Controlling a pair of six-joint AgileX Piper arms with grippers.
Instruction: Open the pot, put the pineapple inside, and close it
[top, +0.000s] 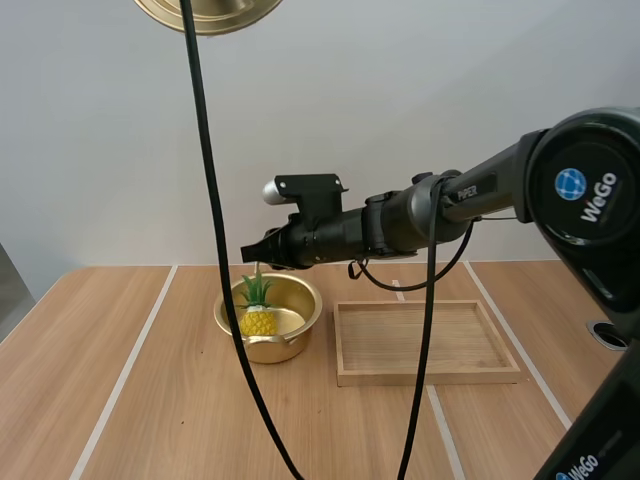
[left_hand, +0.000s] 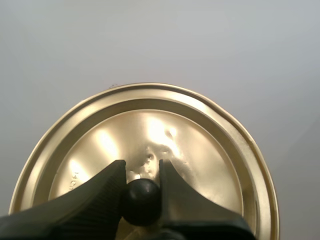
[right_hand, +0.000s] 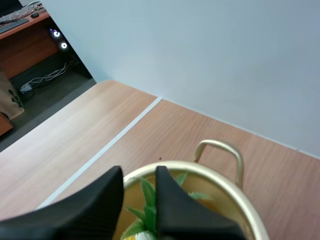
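The golden pot (top: 306, 300) stands open on the table left of centre, and the pineapple (top: 258, 318) sits upright inside it. My right gripper (top: 250, 254) hovers just above the pineapple's green leaves (right_hand: 148, 201), and my right gripper (right_hand: 139, 172) is open, fingers apart with nothing between them. The pot's rim (right_hand: 240, 202) and one handle (right_hand: 220, 148) lie below those fingers. High above the table, the golden lid (top: 212, 12) hangs in the air. My left gripper (left_hand: 142, 169) is shut on the lid's black knob (left_hand: 142, 201), with the lid (left_hand: 200, 150) tilted behind it.
A shallow wooden tray (top: 425, 375) lies right of the pot, with nothing in it. The wooden table (top: 120, 400) stretches to the left and front. My right arm (top: 440, 205) spans the air above the tray.
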